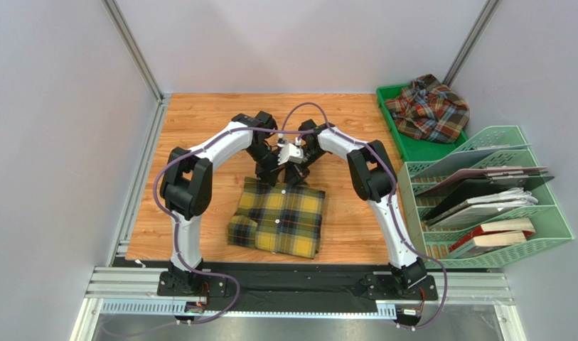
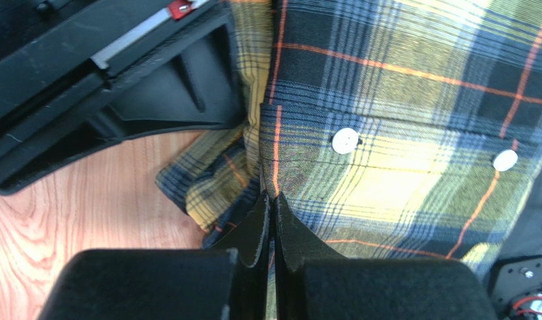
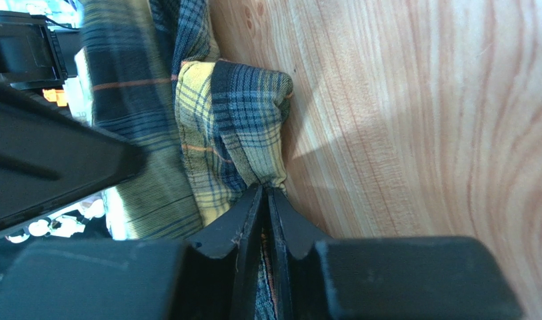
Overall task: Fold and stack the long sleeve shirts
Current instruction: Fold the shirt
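Observation:
The yellow and black check shirt (image 1: 281,217) lies partly folded on the wooden table, near the middle of its front edge. My left gripper (image 1: 269,177) and right gripper (image 1: 296,176) sit close together at its far edge. In the left wrist view the left gripper (image 2: 272,199) is shut on the shirt's buttoned front edge (image 2: 387,153). In the right wrist view the right gripper (image 3: 265,190) is shut on a bunched fold of the same shirt (image 3: 233,127). The rust-red and teal-grey check shirt (image 1: 428,108) lies crumpled in the green tray (image 1: 405,145) at the back right.
A green file rack (image 1: 483,199) with folders and books stands along the right side. Grey walls enclose the back and sides. Bare wood table (image 1: 199,128) surrounds the yellow shirt.

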Robot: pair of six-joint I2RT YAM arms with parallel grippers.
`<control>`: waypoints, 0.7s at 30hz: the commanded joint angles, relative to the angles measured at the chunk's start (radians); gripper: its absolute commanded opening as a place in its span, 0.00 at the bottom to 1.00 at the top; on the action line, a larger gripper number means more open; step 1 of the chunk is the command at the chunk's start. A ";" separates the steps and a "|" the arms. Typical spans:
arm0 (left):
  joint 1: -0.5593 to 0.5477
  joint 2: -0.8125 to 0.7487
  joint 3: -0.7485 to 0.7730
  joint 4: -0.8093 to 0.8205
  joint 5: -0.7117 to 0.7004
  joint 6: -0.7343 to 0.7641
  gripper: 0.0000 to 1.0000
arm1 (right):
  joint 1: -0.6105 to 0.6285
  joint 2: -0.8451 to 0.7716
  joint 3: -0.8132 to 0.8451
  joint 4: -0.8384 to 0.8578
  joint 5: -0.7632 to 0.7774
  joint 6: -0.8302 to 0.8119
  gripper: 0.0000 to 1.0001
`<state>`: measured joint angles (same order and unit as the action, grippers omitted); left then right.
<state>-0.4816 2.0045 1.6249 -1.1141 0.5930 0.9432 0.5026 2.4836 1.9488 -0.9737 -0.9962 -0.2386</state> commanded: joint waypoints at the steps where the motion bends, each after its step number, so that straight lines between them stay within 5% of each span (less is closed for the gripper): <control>1: 0.006 0.023 0.036 0.088 -0.024 -0.015 0.00 | 0.002 -0.022 0.004 -0.031 0.045 -0.064 0.18; 8: 0.006 0.059 0.013 0.157 -0.071 -0.096 0.00 | -0.056 -0.014 0.146 -0.069 0.080 -0.018 0.27; 13: 0.031 0.077 -0.002 0.215 -0.127 -0.236 0.04 | -0.146 -0.089 0.205 -0.089 0.117 0.016 0.46; 21: 0.164 -0.186 -0.049 0.227 0.091 -0.455 0.55 | -0.196 -0.477 -0.152 -0.067 0.004 0.042 0.50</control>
<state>-0.3710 2.0373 1.6100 -0.9108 0.5404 0.6342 0.2863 2.2501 1.9503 -1.0428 -0.8909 -0.2283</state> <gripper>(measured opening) 0.429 0.502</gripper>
